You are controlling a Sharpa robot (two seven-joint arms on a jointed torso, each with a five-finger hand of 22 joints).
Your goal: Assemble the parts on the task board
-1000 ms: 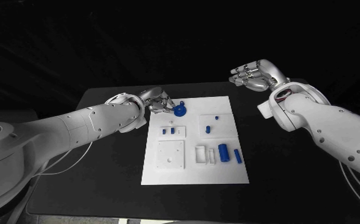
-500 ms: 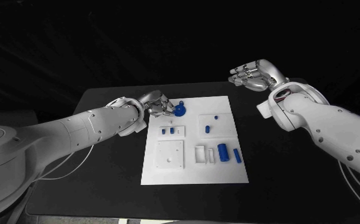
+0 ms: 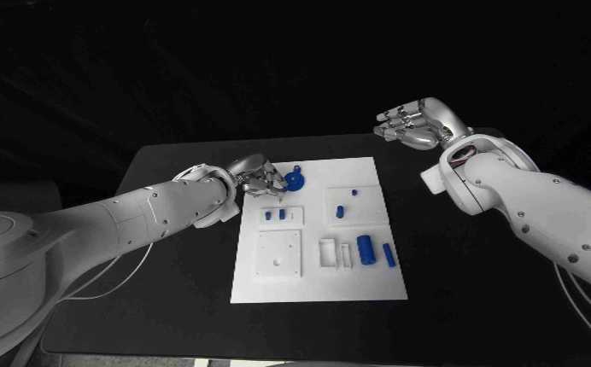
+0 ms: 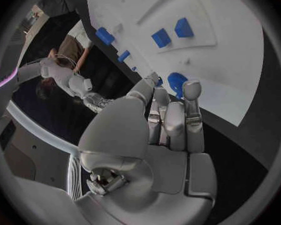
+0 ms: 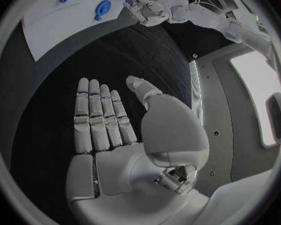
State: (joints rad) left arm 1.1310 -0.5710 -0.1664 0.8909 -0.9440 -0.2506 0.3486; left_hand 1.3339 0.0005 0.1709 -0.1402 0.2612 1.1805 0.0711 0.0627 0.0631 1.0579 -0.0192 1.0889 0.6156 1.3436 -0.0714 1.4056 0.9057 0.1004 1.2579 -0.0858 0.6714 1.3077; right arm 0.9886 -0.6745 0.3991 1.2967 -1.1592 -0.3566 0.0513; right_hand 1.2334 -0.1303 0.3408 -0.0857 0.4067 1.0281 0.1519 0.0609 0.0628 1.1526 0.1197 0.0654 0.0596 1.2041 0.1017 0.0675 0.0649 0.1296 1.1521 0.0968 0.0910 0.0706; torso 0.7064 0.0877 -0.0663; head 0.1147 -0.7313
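The white task board (image 3: 370,286) lies in the middle of the black table. A round blue part (image 3: 295,181) lies on its far left corner. My left hand (image 3: 253,175) hovers just left of it, fingers bent. In the left wrist view the fingertips (image 4: 192,90) reach up to this part (image 4: 175,81) without closing on it. The right wrist view shows a small gap between the part (image 5: 103,7) and the left hand (image 5: 143,10). Raised beyond the table's far right corner, my right hand (image 3: 417,124) holds nothing, its palm (image 5: 115,160) flat.
Two small blue pieces (image 3: 273,212) stand in an oblong block, and two more (image 3: 342,210) sit on the block to its right. Two blue cylinders (image 3: 365,246) lie at the board's right, beside white frames (image 3: 329,252) and a white square plate (image 3: 279,252).
My left arm has sunk and drawn back slightly, keeping the hand beside the round blue part. The part and my right hand have stayed put.
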